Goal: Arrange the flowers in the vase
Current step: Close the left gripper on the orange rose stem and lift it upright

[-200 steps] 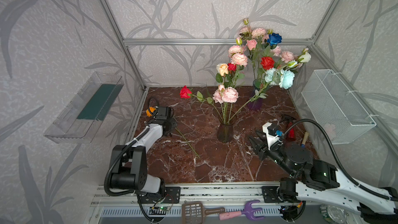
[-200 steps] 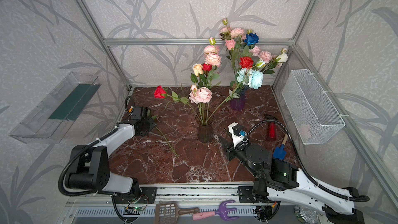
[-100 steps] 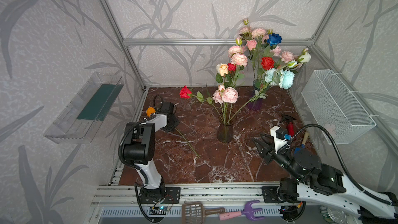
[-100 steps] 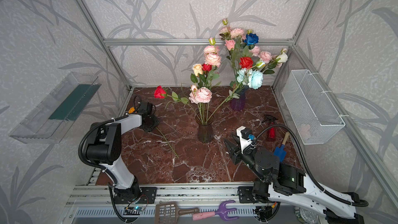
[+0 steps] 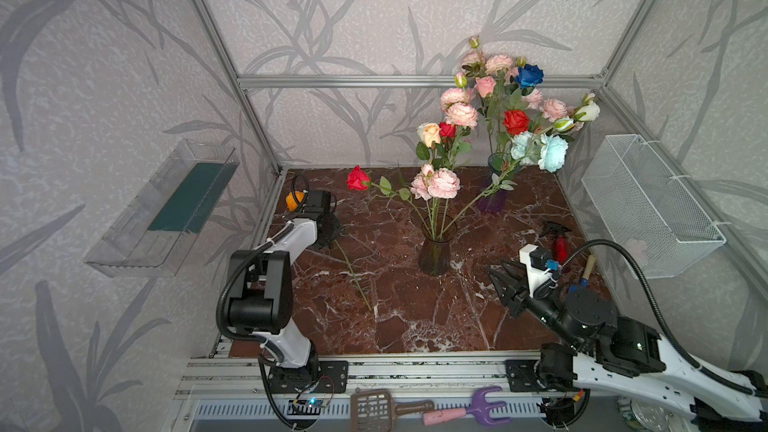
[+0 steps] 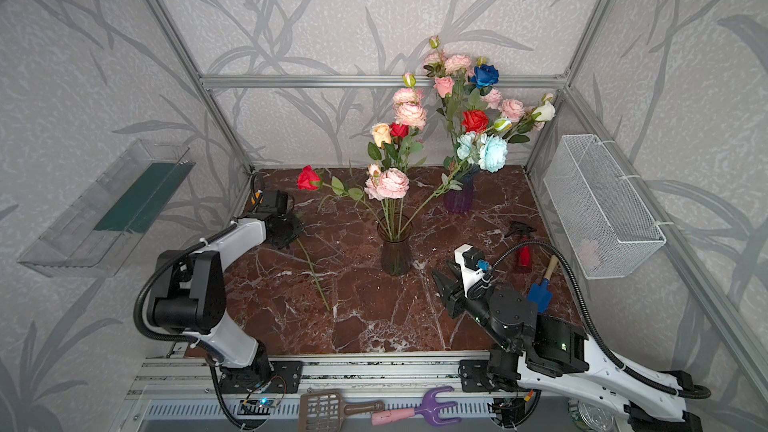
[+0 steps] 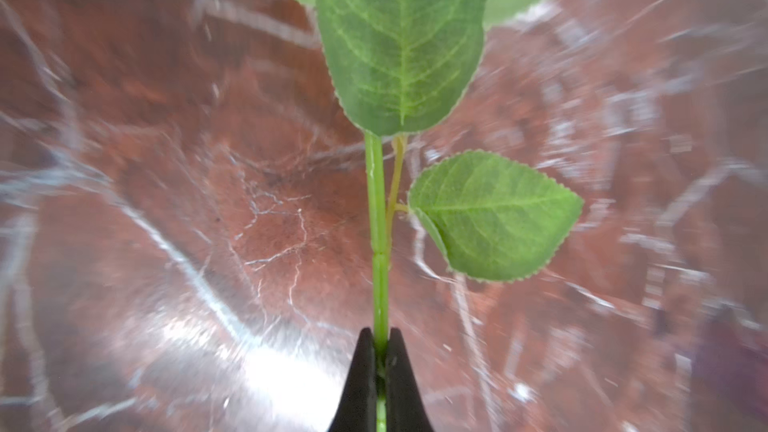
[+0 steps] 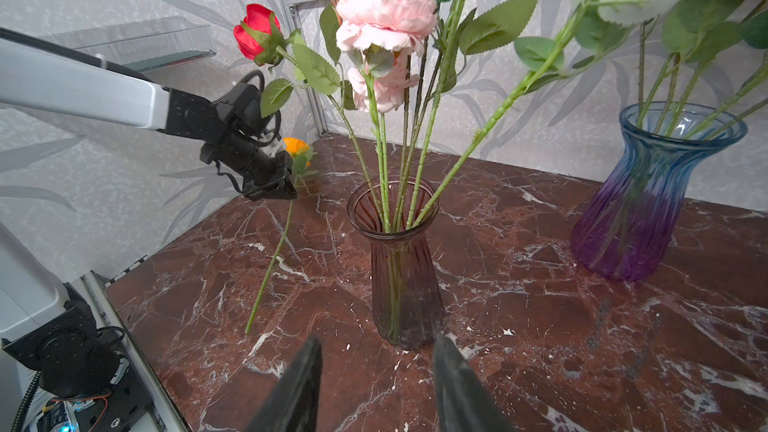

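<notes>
In the left wrist view the bloom of the flower point(image 7: 380, 243) lies past the picture's edge, its top leaves point(image 7: 401, 35) are cropped too, and the marble floor point(image 7: 166, 201) is smeared. Of the left gripper point(image 7: 380, 336) we see just two black fingertips point(image 7: 361, 367) pinching the stem. In both top views its jaws sit hidden under the wrist, and the orange bloom point(image 5: 293, 200) at the far left is half covered by the wrist camera point(image 5: 318, 201). The fingers of the right gripper point(image 8: 378, 340) run off the right wrist picture, as do the blooms of the blue-purple vase point(image 8: 648, 209). We cannot tell what the pale thing point(image 5: 636, 248) in the wire basket point(image 5: 648, 184) is.
</notes>
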`<state>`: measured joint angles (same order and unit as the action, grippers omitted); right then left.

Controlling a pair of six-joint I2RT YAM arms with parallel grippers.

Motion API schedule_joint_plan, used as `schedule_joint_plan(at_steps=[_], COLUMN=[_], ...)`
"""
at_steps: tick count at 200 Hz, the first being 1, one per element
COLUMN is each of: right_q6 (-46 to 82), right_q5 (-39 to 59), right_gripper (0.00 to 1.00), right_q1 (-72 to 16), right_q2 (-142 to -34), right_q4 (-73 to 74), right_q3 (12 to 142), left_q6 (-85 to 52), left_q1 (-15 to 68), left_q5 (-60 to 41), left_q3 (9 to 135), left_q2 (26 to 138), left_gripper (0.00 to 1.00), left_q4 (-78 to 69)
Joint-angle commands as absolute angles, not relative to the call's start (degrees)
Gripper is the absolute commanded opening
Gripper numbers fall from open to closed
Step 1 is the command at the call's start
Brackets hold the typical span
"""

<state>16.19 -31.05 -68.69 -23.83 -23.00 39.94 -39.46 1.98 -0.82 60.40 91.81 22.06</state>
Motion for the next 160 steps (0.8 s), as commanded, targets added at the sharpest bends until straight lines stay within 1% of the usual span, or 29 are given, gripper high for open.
schedule_joint_plan(at_steps=[1,33,70,95,126,140,160], right_q6=[15.8,16.0,16.1,15.9,15.4,14.4,12.0], right_q5=[-31.7,-32.5,-32.8,-32.2,-31.2,-29.0,-23.0], right_gripper=[0.45,0.45,0.45,0.45,0.45,0.46,0.51], right_q1=[-69.2,-69.1,-69.2,-69.2,-69.2,-69.2,-69.2], right_q2=[-22.4,-20.0,-18.9,-19.3,-20.5,-21.0,-24.0], right_q4=[-21.1,-20.0,-19.7,-18.5,-17.6,-16.1,-13.7], right_q3=[39.3,37.7,37.0,36.7,37.1,37.1,38.7], left_q6=[-35.5,-33.1,-30.2,-27.2,-21.9,-21.7,-21.9], left_q1=[2.8,3.3,5.0,8.0,14.8,16.4,18.0], left_q5=[0.1,0.9,1.5,2.5,4.9,4.2,-0.1], left_q3=[60.3,57.9,58.9,61.6,65.6,67.4,70.4], left_q2=[82.0,69.6,60.0,55.9,51.8,50.4,48.5], left_gripper=[0.00,0.00,0.00,0.00,0.00,0.00,0.00], left_q4=[23.5,22.9,23.2,24.8,25.2,25.9,27.6])
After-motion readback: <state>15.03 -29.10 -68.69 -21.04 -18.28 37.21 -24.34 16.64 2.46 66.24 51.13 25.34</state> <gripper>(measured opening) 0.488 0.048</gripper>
